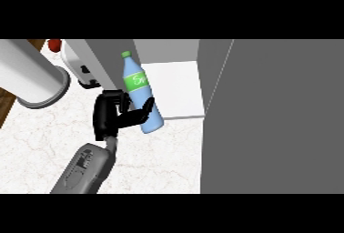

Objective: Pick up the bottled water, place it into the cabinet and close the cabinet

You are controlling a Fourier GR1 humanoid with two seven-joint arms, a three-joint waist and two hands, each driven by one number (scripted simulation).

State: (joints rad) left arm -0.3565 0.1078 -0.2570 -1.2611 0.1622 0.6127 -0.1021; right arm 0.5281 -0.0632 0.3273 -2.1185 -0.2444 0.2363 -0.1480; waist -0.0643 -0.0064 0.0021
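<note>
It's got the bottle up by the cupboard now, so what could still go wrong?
The bottle is tilted and the robot hand grips it low, so it might tip or slip. Going in, it could knock the open cabinet's edge. The big grey door hangs close on the right, and only one hand shows to shut it.

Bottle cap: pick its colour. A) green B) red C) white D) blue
A: the bottle, held by the left hand with its fingers curled round it, is light blue with a green label and a green cap at its upper end.
</note>
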